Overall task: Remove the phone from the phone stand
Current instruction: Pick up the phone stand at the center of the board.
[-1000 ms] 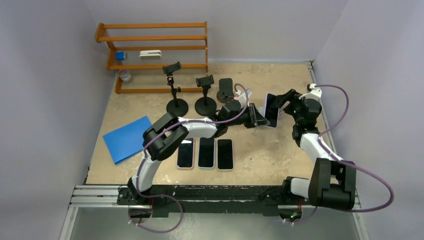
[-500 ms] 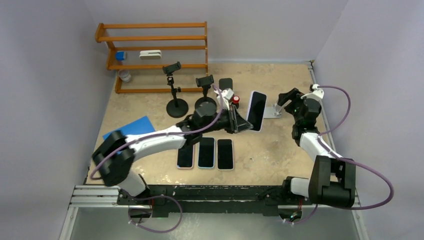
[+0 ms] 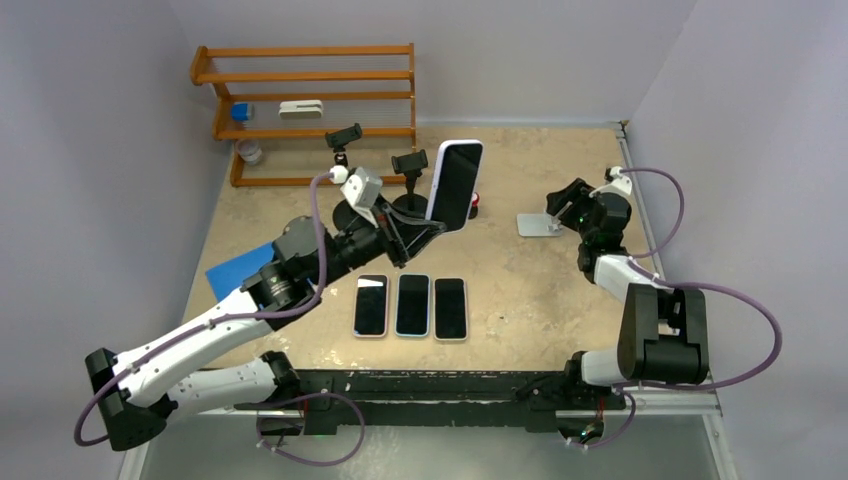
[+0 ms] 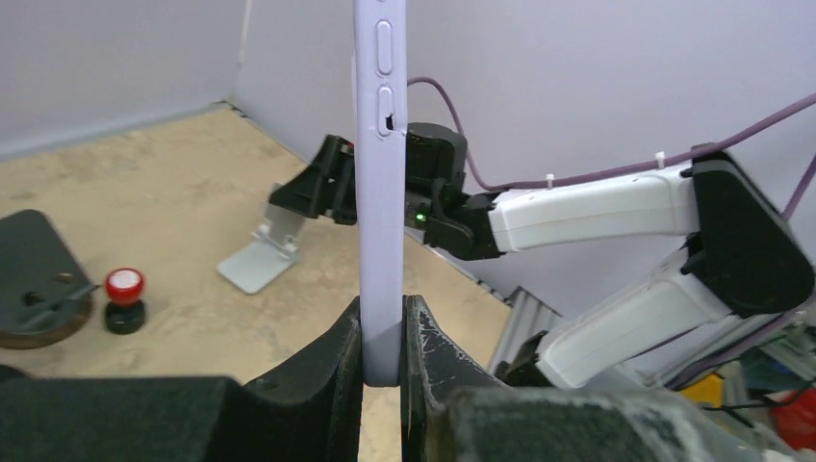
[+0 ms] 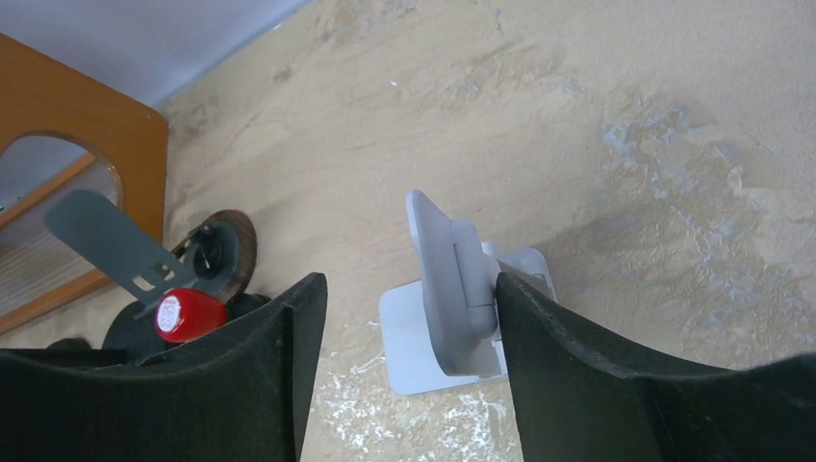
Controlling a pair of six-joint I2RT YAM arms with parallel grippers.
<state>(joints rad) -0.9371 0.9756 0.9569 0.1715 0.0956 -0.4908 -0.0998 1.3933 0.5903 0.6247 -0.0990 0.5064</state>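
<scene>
Phone (image 3: 455, 185) upright, long axis near vertical, bottom end pinched in left gripper (image 4: 382, 316), right gripper (image 5: 404, 294) spread, near phone stand (image 5: 450, 289)

Phones (image 3: 411, 305): four (three flat in a row on the table (image 3: 560, 300), plus one raised phone (image 3: 455, 185)). Grey folding stand (image 3: 538, 223): one. Black pole stands (image 3: 343, 136) with clamps: two. Low round-base stand (image 5: 234, 245): one. Red-capped knob (image 5: 190, 313): one. Blue sheet (image 3: 232, 275): one. Wooden rack (image 3: 360, 97): one, carrying one blue item (image 3: 240, 112) and one white item (image 3: 300, 108).
</scene>
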